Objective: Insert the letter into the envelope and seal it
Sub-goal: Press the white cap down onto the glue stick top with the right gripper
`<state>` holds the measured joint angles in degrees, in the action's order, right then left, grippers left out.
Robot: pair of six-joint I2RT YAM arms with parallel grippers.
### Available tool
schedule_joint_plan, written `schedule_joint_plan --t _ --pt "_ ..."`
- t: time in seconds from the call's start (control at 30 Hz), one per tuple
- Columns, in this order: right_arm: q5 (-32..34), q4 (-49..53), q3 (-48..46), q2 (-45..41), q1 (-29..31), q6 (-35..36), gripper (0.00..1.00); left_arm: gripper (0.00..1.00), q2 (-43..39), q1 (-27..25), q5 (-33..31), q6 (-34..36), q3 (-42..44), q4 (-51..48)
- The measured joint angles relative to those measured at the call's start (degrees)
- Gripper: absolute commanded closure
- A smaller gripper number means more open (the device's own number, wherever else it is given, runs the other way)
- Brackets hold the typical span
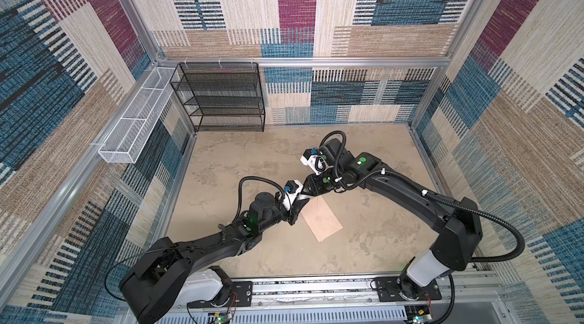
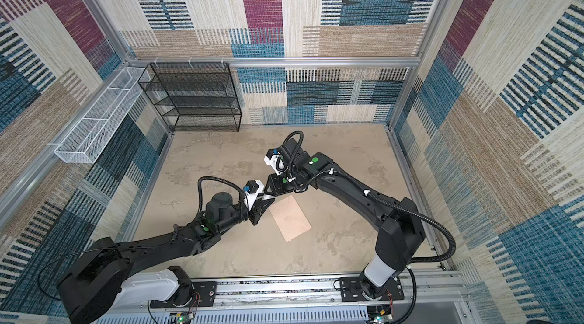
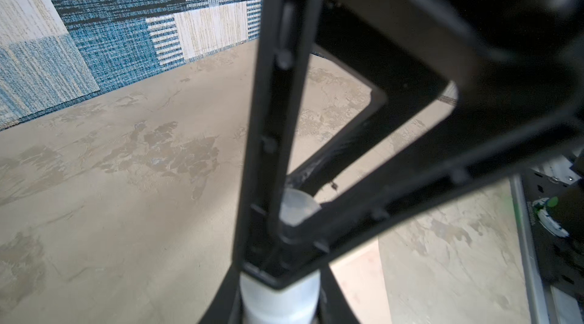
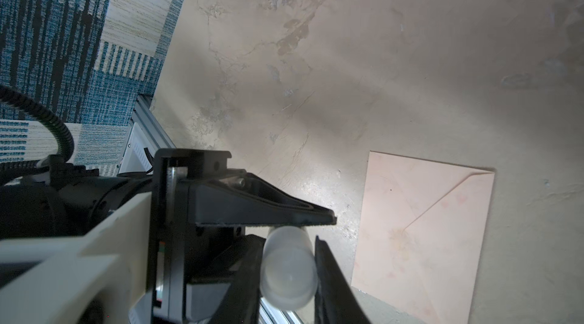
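The pale pink envelope [image 1: 322,218] [image 2: 290,218] lies flat on the table just right of the middle, its pointed flap folded down in the right wrist view [image 4: 423,237]; it is also in the left wrist view [image 3: 360,275]. The letter is out of view. Above the envelope's far left corner, my two grippers meet on a small white tube [image 1: 302,195] [image 2: 266,196]. My left gripper [image 1: 297,207] [image 3: 279,313] is shut on one end of the tube [image 3: 281,294]. My right gripper [image 1: 311,187] [image 4: 288,278] is shut on the other end [image 4: 289,262].
A black mesh shelf rack [image 1: 221,98] stands at the table's back left. A white mesh basket [image 1: 132,126] hangs on the left wall. Aluminium frame rails edge the stone-patterned table [image 1: 252,161], and both arm bases sit on the front rail [image 1: 316,287].
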<state>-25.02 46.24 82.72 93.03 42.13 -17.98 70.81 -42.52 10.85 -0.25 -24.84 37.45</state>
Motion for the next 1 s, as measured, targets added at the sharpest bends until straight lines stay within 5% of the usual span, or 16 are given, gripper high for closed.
schedule_joint_plan --t 1.0 --pt "0.22 3.04 4.72 0.57 0.59 0.02 0.70 1.00 -2.62 0.07 -0.15 0.42 1.75 3.45"
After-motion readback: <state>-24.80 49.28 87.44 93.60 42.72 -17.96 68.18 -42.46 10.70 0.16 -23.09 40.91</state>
